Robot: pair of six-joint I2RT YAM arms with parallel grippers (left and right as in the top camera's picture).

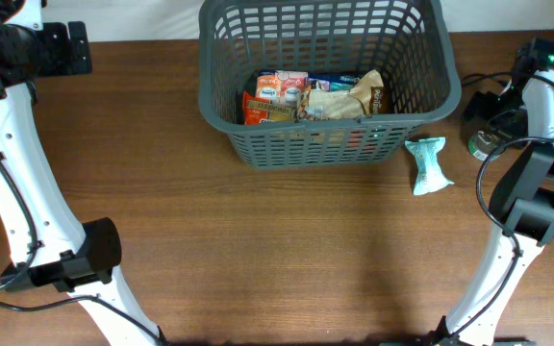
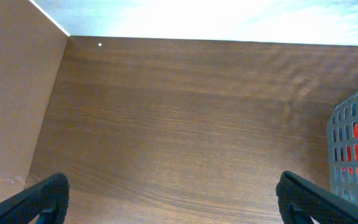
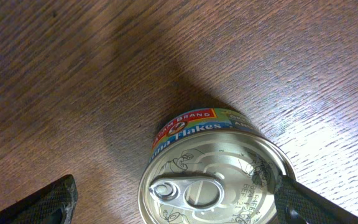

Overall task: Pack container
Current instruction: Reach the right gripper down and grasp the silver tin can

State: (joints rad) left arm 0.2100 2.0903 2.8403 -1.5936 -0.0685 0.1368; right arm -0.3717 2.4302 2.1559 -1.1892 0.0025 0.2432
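Closest to the right wrist camera, one small round tin can point(image 3: 213, 180) with a silver pull-tab lid and a colourful paper label is seen standing upright on the brown wood-grain table point(image 3: 73, 74). The right gripper point(image 3: 182, 205) is held spread wide, one dark finger being seen on each side of the can. Whether either finger touches the can cannot be told.

One large dark grey plastic shopping basket point(image 1: 296, 144) with slotted lattice walls is counted, set at the far middle of the table. Inside it about four grocery packets seem to be piled, though their overlap makes the count unsure: an orange-and-white box point(image 1: 282, 86), a red-orange packet point(image 1: 263, 111), a crumpled tan pouch point(image 1: 349, 98) and a blue packet point(image 1: 333, 80). One pale green wrapped packet point(image 1: 428, 163) is seen flat on the table just beside the basket's near right corner. The tin can is found further right of the basket, beyond that packet.

Two white arms are counted, one at each side of the basket. The basket lies to the left of the right gripper, apart from it. The left gripper point(image 2: 174, 202) is also held spread, with nothing between its fingers. It is placed to the left of the basket, one lattice corner being caught at the right edge of the left wrist view.
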